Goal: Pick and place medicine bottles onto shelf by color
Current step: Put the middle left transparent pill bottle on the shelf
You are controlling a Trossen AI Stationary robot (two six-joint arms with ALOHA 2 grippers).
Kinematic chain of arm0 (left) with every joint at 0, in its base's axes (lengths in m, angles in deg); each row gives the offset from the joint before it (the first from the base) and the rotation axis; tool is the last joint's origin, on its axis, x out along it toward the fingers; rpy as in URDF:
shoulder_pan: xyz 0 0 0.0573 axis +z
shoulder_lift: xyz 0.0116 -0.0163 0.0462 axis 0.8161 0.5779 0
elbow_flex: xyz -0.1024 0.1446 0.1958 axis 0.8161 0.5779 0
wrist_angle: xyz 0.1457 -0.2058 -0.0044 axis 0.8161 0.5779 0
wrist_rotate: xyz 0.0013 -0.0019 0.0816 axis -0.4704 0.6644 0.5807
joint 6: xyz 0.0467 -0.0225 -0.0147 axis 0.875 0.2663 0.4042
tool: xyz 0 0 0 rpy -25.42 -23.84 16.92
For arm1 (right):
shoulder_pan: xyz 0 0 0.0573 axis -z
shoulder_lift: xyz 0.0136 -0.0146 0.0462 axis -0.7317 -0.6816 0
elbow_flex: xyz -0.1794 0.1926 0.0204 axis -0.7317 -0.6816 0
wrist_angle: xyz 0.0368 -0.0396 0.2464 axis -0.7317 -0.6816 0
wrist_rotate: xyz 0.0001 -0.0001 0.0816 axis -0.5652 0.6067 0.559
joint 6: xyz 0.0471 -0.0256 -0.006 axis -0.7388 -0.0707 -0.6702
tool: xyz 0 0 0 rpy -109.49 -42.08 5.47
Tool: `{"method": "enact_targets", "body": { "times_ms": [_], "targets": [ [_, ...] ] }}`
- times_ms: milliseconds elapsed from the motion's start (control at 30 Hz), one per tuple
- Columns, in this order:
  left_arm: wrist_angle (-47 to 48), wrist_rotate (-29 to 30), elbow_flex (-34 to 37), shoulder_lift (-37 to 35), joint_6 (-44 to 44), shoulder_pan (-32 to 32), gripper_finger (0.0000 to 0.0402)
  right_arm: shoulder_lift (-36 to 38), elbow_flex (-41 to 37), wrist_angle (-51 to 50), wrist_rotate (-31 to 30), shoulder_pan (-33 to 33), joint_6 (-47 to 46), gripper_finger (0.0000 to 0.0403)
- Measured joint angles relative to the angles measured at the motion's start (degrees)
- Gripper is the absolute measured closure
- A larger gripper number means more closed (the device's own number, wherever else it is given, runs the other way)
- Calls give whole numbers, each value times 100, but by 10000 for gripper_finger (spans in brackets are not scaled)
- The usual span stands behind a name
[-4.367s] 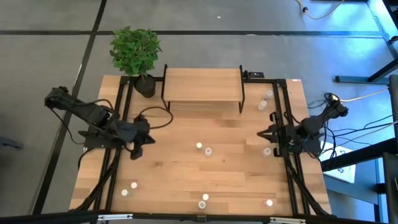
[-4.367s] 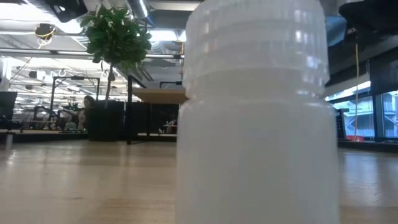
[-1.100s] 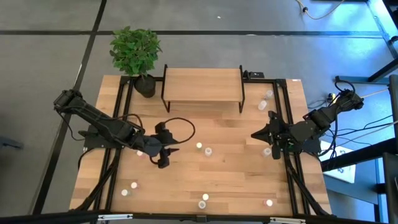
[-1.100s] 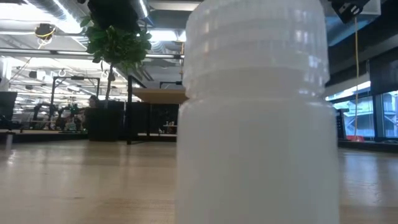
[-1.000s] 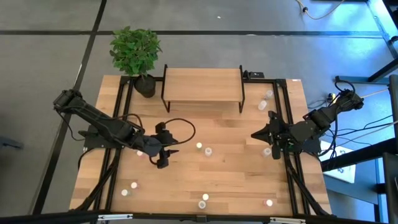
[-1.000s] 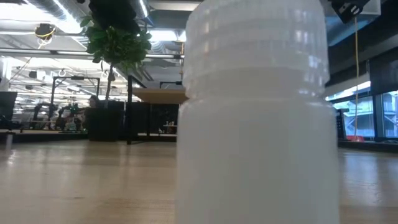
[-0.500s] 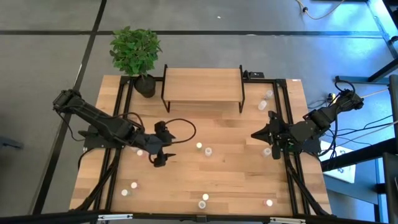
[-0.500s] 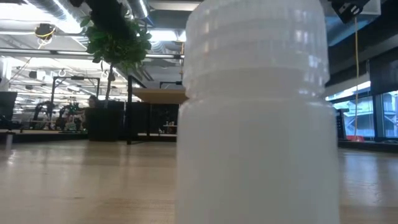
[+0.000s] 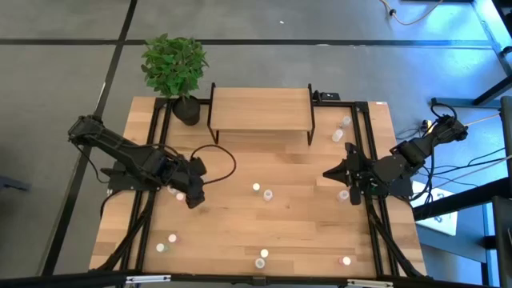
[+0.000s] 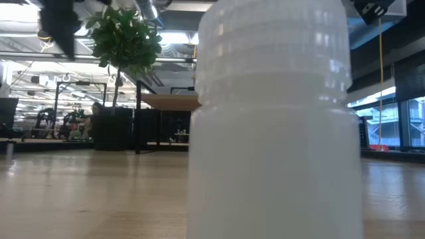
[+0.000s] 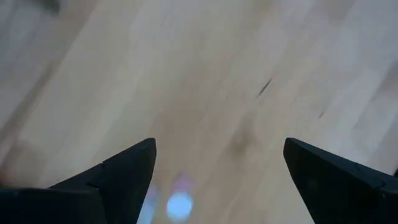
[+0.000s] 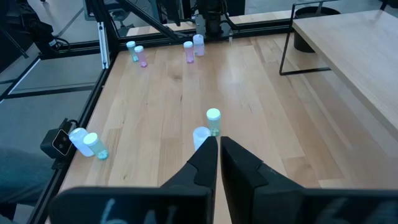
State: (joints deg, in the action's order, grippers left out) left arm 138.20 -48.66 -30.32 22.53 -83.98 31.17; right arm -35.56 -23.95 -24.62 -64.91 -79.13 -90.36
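Left gripper (image 9: 194, 200) pulled back — table (image 9: 240, 224) unchanged.

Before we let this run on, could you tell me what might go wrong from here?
1. The left hand is open over the table, but the bottle beneath it sits close to one finger, not centred; closing could tip it.
2. The two middle bottles stand almost touching, just ahead of the shut right hand; reaching for one could knock the other over.
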Motion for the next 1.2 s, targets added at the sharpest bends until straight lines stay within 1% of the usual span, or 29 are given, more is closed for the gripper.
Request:
{"method": "enact_targets", "body": {
  "times_ms": [200,400,467,600,667,1000,1200],
  "targets": [
    [655,-626,0,2,41,0,54,-1,0,0,0,0,-1,380],
    [1192,-1121,0,138,42,83,54,1,-2,2,0,-1,-1,380],
    [1366,-1169,2,215,151,141,54,-1,-2,0,2,-2,-2,380],
    [1498,-1229,2,399,925,226,54,-1,-2,2,0,0,-2,380],
    [1557,-1370,2,493,1093,244,54,-1,-2,2,1,0,-2,380],
    [1711,-1566,26,937,1292,306,54,-1,-2,2,0,-1,-2,380],
    [1614,-1581,415,870,1295,304,54,-1,-2,2,0,-1,-1,379]
  ]
}}
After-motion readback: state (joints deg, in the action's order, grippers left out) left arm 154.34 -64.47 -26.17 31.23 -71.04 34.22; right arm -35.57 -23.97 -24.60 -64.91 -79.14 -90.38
